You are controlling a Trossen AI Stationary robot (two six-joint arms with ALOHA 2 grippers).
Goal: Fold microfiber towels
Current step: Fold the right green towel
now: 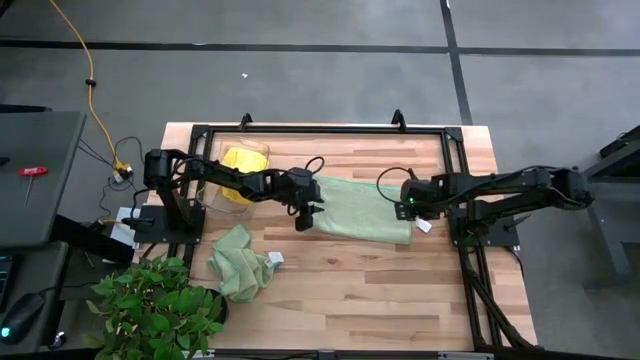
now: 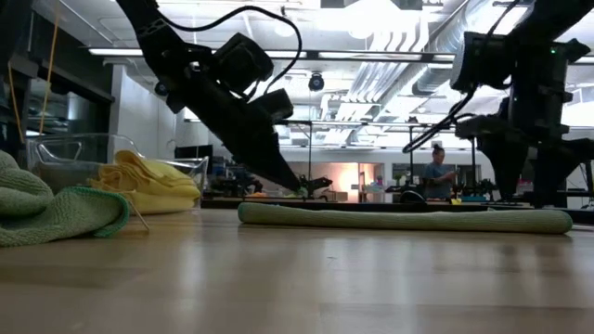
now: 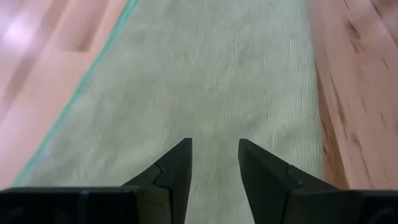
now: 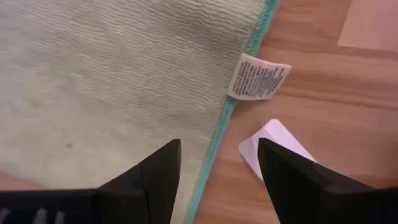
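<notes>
A pale green microfiber towel (image 1: 365, 208) lies flat on the wooden table's middle, seen as a low strip (image 2: 408, 218) in the low view. My left gripper (image 1: 303, 218) is open and slants down close over the towel's left end (image 3: 205, 74). My right gripper (image 1: 413, 208) is open and points down over the towel's right edge (image 4: 239, 118), one finger over the cloth and one over bare wood. A white care tag (image 4: 258, 78) sticks out from that edge. A second green towel (image 1: 238, 262) lies crumpled at the near left. Yellow towels (image 1: 244, 165) lie piled at the far left.
The yellow towels sit in a clear bin (image 2: 83, 148) at the far left. A leafy plant (image 1: 150, 310) stands at the near left corner. A black frame (image 1: 455, 160) runs along the table's far and right sides. Bare wood (image 1: 380, 290) lies nearer than the flat towel.
</notes>
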